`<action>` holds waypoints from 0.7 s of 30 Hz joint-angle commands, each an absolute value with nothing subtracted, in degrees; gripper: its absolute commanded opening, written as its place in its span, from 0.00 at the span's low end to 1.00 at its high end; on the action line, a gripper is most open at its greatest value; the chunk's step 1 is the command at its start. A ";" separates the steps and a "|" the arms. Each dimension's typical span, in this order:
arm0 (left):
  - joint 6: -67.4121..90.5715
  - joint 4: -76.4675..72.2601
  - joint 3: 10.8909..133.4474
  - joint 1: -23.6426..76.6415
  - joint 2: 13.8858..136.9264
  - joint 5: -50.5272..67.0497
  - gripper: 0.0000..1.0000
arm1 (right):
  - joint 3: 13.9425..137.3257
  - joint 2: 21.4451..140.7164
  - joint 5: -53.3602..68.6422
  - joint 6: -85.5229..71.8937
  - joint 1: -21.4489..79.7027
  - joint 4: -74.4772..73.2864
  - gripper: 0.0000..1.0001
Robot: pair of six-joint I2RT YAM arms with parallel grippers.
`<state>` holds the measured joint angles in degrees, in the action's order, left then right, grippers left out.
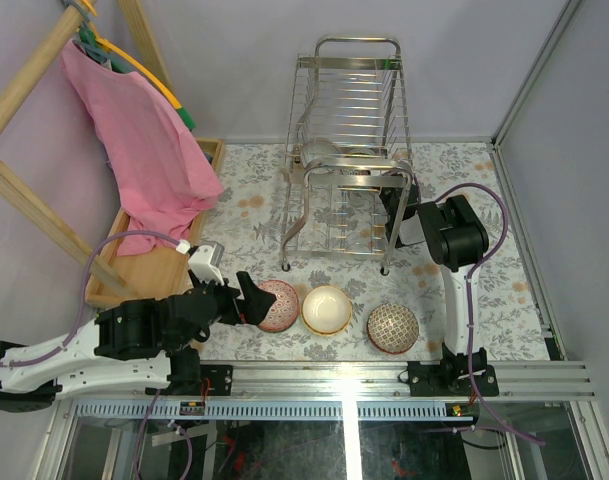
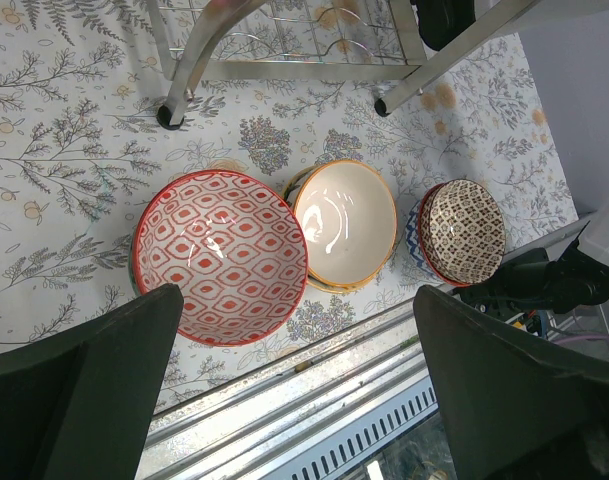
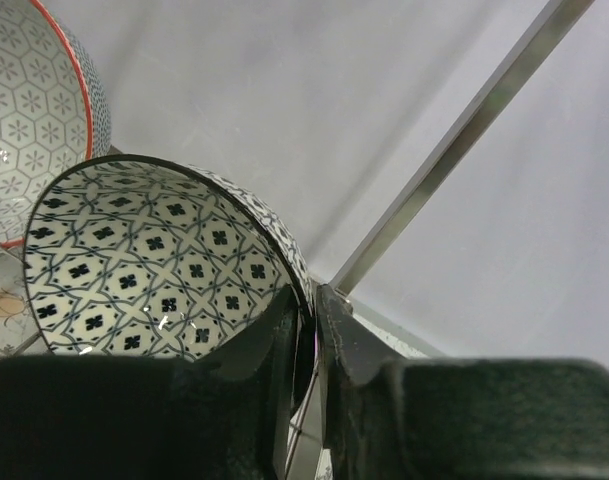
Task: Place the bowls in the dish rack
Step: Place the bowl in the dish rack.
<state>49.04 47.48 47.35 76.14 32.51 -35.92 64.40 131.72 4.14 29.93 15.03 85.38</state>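
Three bowls sit in a row near the table's front edge: a red-white one, a cream one with a yellow rim, and a brown-patterned one. My left gripper hangs open just left of and above the red-white bowl, holding nothing. The chrome dish rack stands at the back. My right gripper is at the rack's right side, its fingers pinching the rim of a blue-patterned bowl standing on edge. Behind it stands a grey hexagon-patterned bowl.
A pink cloth hangs from a wooden frame at the left, over a shallow wooden tray. A metal rail runs along the near edge. The rack's legs stand just beyond the row of bowls.
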 commanded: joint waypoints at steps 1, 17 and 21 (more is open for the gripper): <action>48.25 44.72 47.18 76.44 32.77 -37.62 1.00 | 63.32 129.39 2.90 29.45 15.40 89.82 0.23; 48.39 44.29 47.62 76.42 33.66 -36.18 1.00 | 63.38 123.89 -3.85 19.75 15.05 86.47 0.92; 48.47 43.99 47.70 76.45 33.80 -35.69 1.00 | 65.37 120.86 -4.79 12.86 14.21 79.30 0.97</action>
